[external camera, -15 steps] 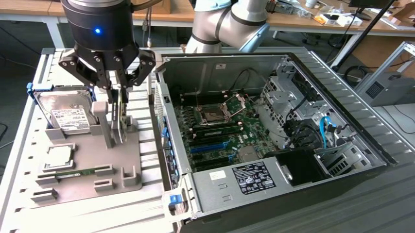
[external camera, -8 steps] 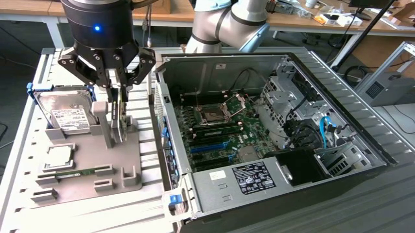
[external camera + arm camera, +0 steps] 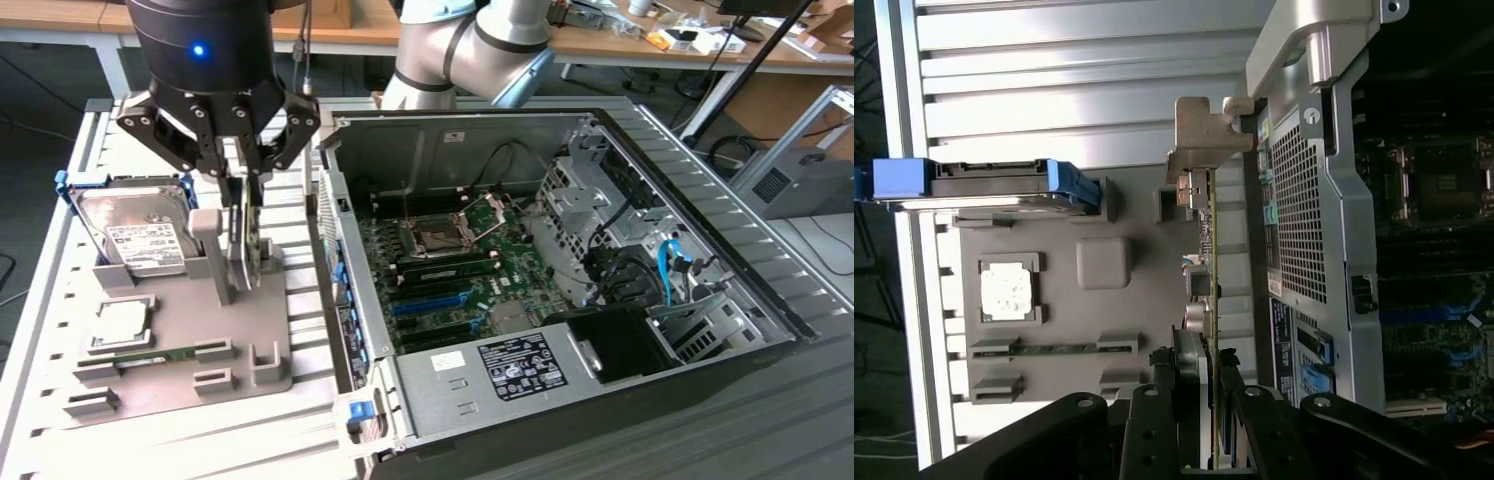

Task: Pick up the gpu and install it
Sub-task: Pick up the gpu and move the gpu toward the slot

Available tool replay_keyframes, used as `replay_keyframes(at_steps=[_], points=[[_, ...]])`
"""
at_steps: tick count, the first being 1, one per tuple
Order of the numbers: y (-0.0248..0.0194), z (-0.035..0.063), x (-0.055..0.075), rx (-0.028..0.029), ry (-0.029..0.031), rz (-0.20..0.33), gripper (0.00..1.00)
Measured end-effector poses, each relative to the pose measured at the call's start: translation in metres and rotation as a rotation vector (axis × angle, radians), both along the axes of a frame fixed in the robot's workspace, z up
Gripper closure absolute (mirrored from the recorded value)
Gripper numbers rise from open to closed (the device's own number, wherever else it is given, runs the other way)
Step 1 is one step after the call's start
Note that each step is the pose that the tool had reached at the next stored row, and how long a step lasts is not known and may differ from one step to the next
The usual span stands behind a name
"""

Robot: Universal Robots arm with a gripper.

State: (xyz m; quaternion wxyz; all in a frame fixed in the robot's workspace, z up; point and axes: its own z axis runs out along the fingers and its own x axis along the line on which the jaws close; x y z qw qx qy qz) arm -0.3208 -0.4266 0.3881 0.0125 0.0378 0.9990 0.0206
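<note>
While fingers clamp it, gpu stands edgewise.

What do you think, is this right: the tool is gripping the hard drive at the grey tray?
No. The tool grips the gpu, the thin card standing on edge at the grey tray. The hard drive sits in its own slot nearby, untouched. The exterior view shows this.

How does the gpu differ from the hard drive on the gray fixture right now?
The gpu is a thin bare board with a metal end bracket; the hard drive is a thicker silver box with a white label and blue rails. The gpu stands on edge in the gripper; the hard drive leans in its slot, untouched. Both are at the gray fixture.
</note>
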Motion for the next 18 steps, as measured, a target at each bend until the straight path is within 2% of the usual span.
replay_keyframes(at_steps=[18], points=[[0.0000,0.0099,0.0000,0.0008,0.0000,0.000,0.73]])
